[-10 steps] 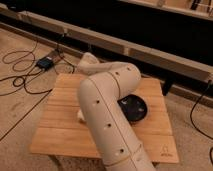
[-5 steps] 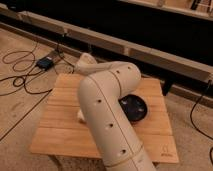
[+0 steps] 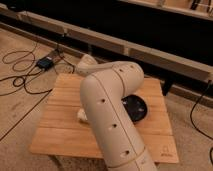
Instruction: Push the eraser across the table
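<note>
Beige floor (image 3: pixel 20 135) surrounds the low, square, light bamboo-wood desk (image 3: pixel 55 131). The tool is hidden behind the bulky white jointed robot arm (image 3: pixel 107 110), which rises from the desk's near edge and folds back over its centre; whether the tool is released or clenched cannot be told. The eraser is not visible; the arm covers much of the desk top. A small pale rounded object (image 3: pixel 81 116) shows at the arm's left edge, on the desk. A flat black round disc (image 3: pixel 137 107) lies on the desk's right half. Beyond the desk's far left corner, a small dark box (image 3: pixel 45 63) sits among black cables (image 3: pixel 20 80).
</note>
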Controlling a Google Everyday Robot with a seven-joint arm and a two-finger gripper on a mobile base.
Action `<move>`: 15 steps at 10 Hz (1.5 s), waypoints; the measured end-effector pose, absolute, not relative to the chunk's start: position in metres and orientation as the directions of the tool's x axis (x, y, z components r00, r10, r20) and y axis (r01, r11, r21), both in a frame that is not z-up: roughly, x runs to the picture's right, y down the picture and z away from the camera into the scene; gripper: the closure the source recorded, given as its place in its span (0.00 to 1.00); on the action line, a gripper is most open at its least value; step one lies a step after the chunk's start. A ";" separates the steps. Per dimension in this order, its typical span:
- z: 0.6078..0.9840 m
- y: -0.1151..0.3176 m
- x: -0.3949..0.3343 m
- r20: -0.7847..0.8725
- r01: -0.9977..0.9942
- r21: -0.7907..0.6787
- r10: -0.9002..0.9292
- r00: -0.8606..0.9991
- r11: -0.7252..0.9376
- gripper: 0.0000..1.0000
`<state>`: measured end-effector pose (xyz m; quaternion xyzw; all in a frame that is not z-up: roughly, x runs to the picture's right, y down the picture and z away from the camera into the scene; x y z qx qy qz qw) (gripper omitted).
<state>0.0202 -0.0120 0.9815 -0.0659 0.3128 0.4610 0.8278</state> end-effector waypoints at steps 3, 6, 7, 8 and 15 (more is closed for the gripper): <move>0.977 -0.005 0.032 -0.603 -0.802 0.180 0.708 0.368 0.570 0.20; 0.977 0.002 0.042 -0.631 -0.789 0.176 0.683 0.369 0.589 0.20; 0.979 0.003 0.045 -0.638 -0.784 0.174 0.674 0.372 0.596 0.20; 0.981 0.004 0.047 -0.644 -0.780 0.174 0.668 0.372 0.602 0.20; 0.998 -0.013 0.081 -0.652 -0.777 0.235 0.688 0.319 0.584 0.20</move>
